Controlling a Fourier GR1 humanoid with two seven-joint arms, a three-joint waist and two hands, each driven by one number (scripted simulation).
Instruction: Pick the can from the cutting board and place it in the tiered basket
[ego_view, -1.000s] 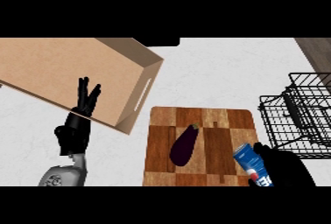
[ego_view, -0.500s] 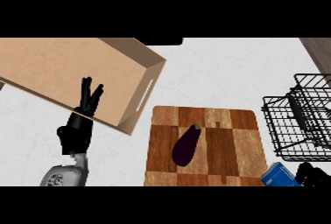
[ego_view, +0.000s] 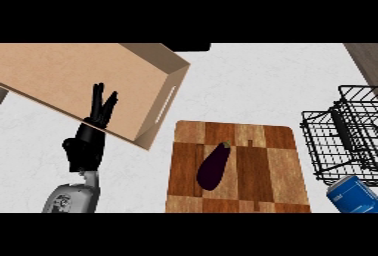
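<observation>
The blue can shows at the lower right edge, off the wooden cutting board and just below the black wire tiered basket. Its lower part is cut off by the view's edge, and I cannot tell what holds it. My right hand does not show. My left hand rests open at the left, fingers up, in front of the brown box. A dark purple eggplant lies on the board.
A large brown open box fills the upper left, with its corner reaching close to the board's top left. White counter lies between the box and the basket.
The can has moved right and down from the board's right edge to below the basket. My right hand has slipped out of view. The left hand stays still.
</observation>
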